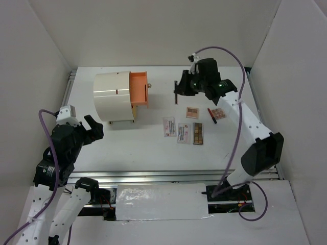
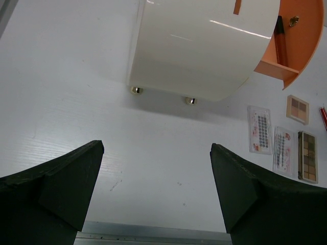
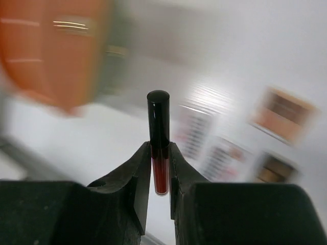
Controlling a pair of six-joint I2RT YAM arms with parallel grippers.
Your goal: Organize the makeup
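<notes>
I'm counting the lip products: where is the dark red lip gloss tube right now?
The tube is clamped in the right gripper; in the top view it hangs between the orange drawer and the square compact.

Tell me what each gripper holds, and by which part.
The right gripper pinches the stick by its red end; black cap free. The left gripper holds nothing.

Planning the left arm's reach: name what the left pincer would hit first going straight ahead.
Probably the bare table just short of the cream box; the open left pincer aims that way, though depth is unclear.
</notes>
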